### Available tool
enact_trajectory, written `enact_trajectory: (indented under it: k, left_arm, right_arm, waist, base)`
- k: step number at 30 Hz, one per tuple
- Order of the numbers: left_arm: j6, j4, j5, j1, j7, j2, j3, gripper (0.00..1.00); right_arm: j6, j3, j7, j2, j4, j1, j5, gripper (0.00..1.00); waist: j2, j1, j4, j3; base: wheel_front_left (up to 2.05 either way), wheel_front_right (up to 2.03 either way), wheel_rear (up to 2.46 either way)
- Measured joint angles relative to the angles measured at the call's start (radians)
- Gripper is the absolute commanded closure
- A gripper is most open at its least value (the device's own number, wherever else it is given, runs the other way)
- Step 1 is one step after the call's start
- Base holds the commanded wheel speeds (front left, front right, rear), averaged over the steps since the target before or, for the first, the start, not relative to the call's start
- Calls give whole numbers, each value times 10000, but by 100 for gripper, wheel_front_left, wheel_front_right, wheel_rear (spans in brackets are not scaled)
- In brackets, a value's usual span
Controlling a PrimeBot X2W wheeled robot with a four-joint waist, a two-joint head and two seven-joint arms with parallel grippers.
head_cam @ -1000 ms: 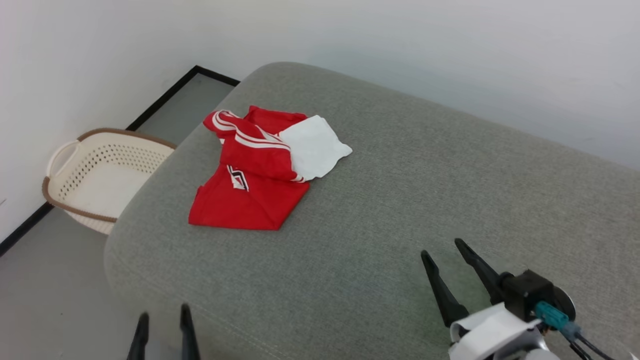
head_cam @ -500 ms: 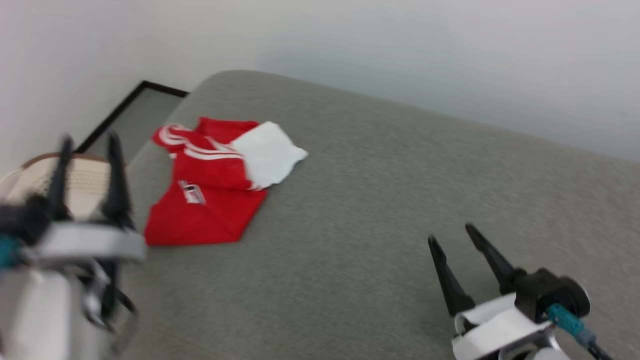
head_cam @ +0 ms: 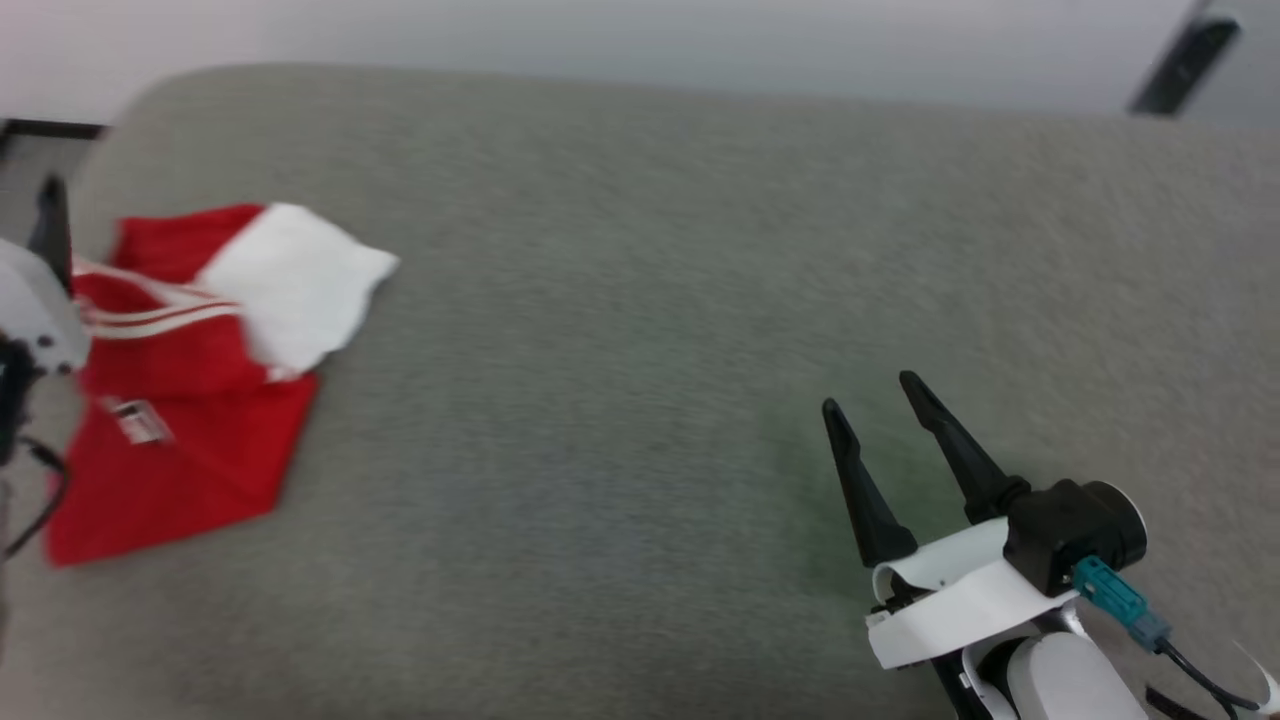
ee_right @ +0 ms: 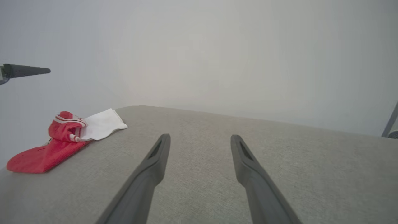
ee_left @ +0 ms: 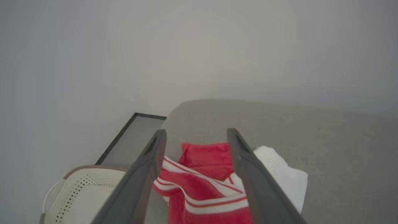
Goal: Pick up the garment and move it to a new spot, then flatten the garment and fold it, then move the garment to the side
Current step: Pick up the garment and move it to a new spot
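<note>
Left tool (ee_left: 196,132): released, empty.
Right tool (head_cam: 868,390): released, empty.
Garment (ee_left: 206,158): crumpled, just ahead of your left tool.

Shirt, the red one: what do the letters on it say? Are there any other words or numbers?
Lettering on the shirt: a small black-and-white patch, too blurred to read.
No other words, numbers or signs can be made out.
</note>
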Motion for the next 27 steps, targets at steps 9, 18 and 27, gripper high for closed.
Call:
enact_trajectory:
  k: [9,18,27]
  left_arm:
    - [-2,2343,-1099,-1081,4115,351,-1145,0]
    - [98,3519,-1649,-1508,5172,176,-928,0]
    - [50,3616,-1839,-1630,4598,355,-943,100]
  right_arm:
    - [0,211,-150,38,104,-153,138,0]
    - [0,522,-188,46,-249,-599,58,0]
    - [0,543,-190,50,-644,-760,-69,0]
  waist:
    - [0,0,-1059,950]
    - [0,0,-1343,1600]
    - [0,0,-1554,2021]
  base:
    - [0,0,0]
    - [0,0,0]
    - [0,0,0]
